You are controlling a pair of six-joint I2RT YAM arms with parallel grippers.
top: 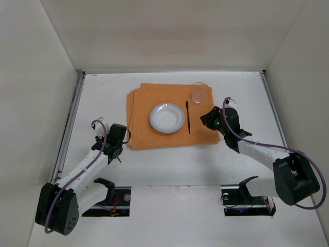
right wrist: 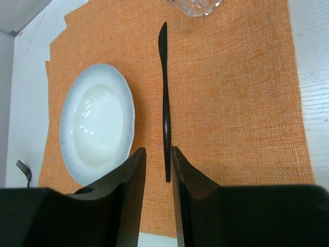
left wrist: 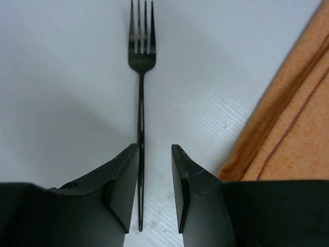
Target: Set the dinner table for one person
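The dinner table (top: 169, 170) is a white top. On it lies an orange mat (top: 154, 95) with a white plate (top: 167, 117), a black knife (top: 187, 117) to the plate's right and a clear glass (top: 199, 92) at its far right corner. My left gripper (left wrist: 155, 149) is open, pointing down at the table just left of the mat (left wrist: 288, 128). A black fork (left wrist: 141, 77) lies on the table, its handle between the jaws against the left finger. My right gripper (right wrist: 157, 152) is open over the mat (right wrist: 241, 92), the knife's (right wrist: 165, 103) near end beyond its jaws.
Metal rails (top: 69, 123) run along the table's side edges, with white walls around. The plate (right wrist: 97, 121) lies left of the right gripper, and the glass base (right wrist: 195, 6) stands past the knife tip. The fork's tines (right wrist: 23, 167) show left of the mat.
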